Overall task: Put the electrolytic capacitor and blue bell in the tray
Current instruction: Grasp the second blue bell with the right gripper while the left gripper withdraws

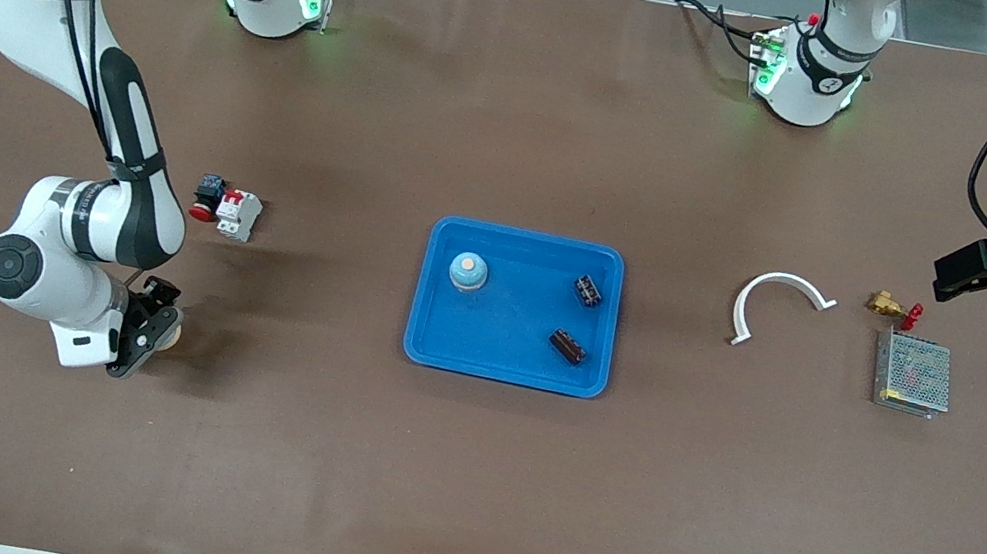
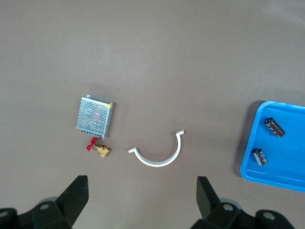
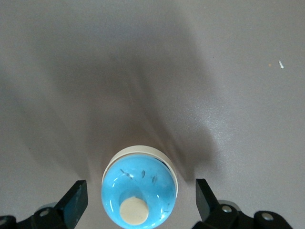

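Brown worktop (image 1: 459,474) is carrying everything. Bright-blue tray (image 1: 430,347), shallow, rounded corners, raised rim, is sitting mid-worktop. Inside it: one blue bell (image 1: 468,272) with a cream button on top, lying toward the right arm's end, plus two dark electrolytic capacitors (image 1: 589,290) (image 1: 568,346) toward the left arm's end, apart from each other.

A second blue bell (image 3: 140,190), glossy dome on a white base, is sitting on the worktop outside the tray, well apart from it, at the right arm's end. Right end effector (image 1: 157,329) is hanging low directly over it, fingers (image 3: 76,202) spread wide either side, not touching it.

Left end effector (image 2: 142,198) is hovering high over the left arm's end of the worktop, fingers apart, empty, well clear of the tray.

Below it: metal mesh power supply (image 1: 913,373), white curved bracket (image 1: 778,305), small brass valve with red handle (image 1: 891,307). Near the right arm: white circuit breaker (image 1: 239,214) touching a red push button (image 1: 207,198).
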{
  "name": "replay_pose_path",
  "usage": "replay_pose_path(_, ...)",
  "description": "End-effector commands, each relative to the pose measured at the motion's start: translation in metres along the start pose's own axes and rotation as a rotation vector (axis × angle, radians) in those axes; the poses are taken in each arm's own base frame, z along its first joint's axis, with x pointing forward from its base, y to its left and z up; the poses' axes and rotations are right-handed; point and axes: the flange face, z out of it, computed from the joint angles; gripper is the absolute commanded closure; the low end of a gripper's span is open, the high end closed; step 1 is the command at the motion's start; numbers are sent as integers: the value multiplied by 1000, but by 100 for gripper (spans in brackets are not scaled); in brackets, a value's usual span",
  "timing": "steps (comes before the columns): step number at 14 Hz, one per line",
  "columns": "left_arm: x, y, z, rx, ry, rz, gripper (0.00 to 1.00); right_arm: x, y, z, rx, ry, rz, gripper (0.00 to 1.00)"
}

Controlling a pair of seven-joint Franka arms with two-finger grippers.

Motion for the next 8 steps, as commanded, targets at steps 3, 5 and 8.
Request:
replay_pose_path(3, -18, -33, 2, -34, 18, 98, 0, -3, 0, 2, 2, 14, -11, 0)
replay_pose_path(5, -30, -42, 9, -29, 45, 119, 0, -3, 0, 2, 2, 14, -11, 0)
replay_pose_path(8, -32, -40, 7, -26, 53, 109, 0, -3, -1, 5, 2, 15, -10, 0)
